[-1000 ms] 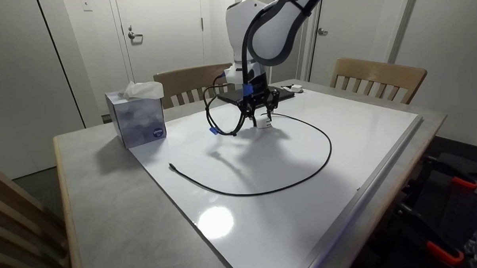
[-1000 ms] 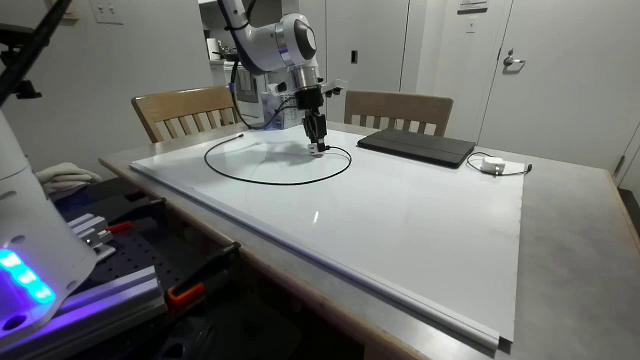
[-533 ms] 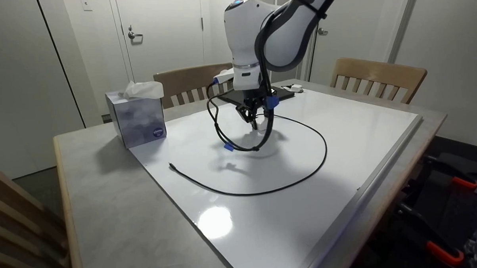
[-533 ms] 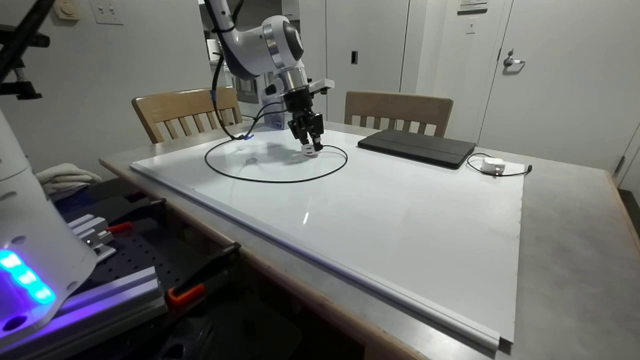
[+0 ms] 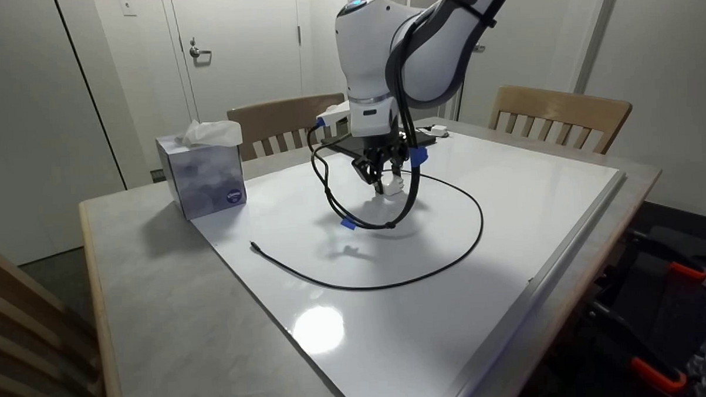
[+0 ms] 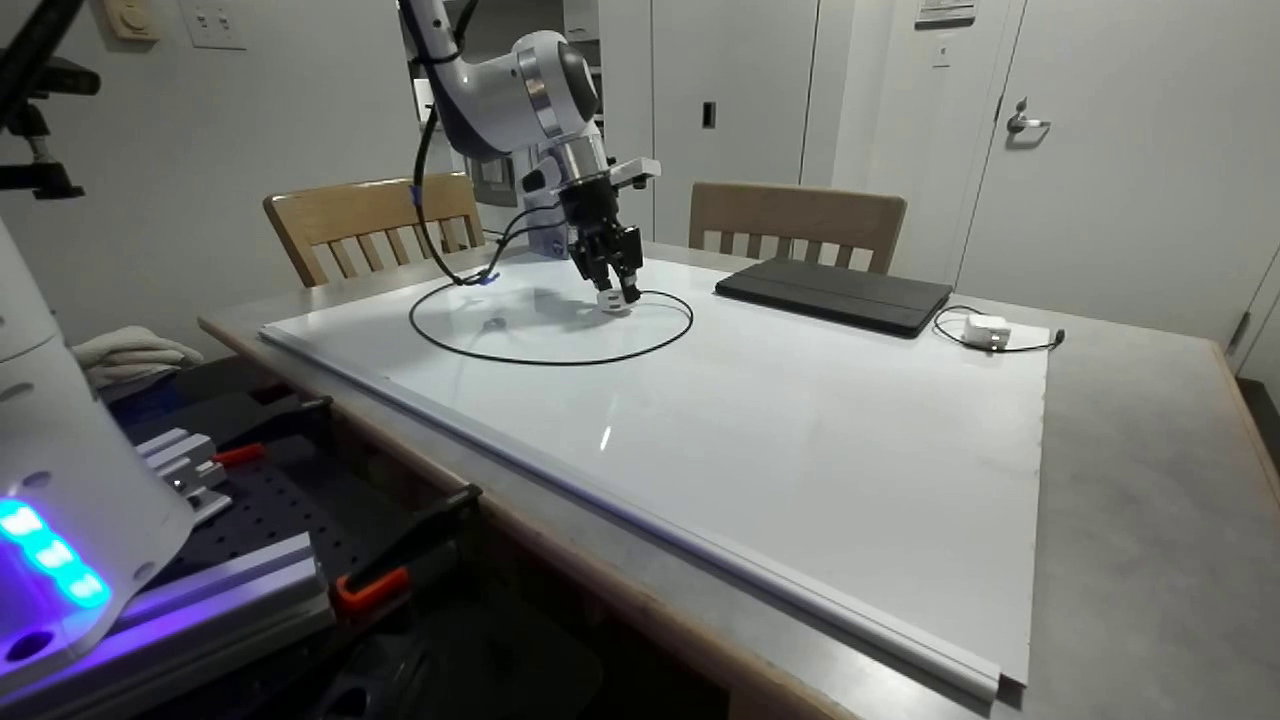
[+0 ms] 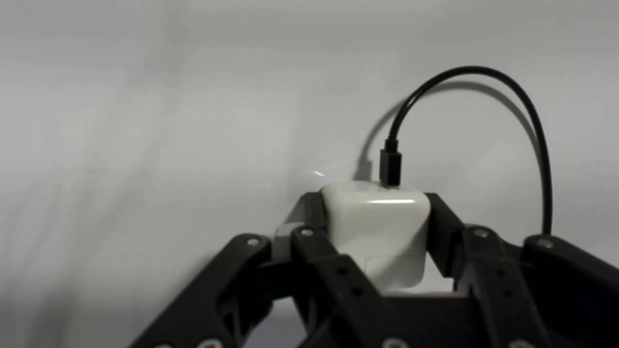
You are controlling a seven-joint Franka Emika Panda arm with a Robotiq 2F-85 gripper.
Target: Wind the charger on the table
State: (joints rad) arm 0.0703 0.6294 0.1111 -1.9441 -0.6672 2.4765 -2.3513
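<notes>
White plastic with rounded corners: that is the charger's plug block [image 7: 377, 237], and from where I stand the gripper [image 7: 377, 215] has it pinched. The jaws sit roughly halfway apart, just the block's width, with black fingertips [image 7: 442, 234] pressed to two opposite sides. The block is right down at the glossy white top of the table [image 6: 800, 450], though I can't tell whether it touches or is held barely clear. A small black connector [image 7: 390, 167] is plugged into one edge, and from it the thin black cable [image 5: 365, 288] arches round and sweeps across the white surface in one broad curve to its free end [image 5: 255, 247]. In an exterior view, that end lies near a lavender Kleenex tissue box [image 5: 205, 177] at the table's side. Elsewhere on the table lies a flat black slab [image 6: 833, 293], and just beside it a second white plug [image 6: 985, 331] with its own short black lead [image 6: 1028, 348]. Wooden chairs [image 6: 800, 215] stand around the table's edges, and the white robot arm [image 5: 372, 65] bends down over it all, thick black cables [image 5: 408, 126] drooping beside the gripper.
</notes>
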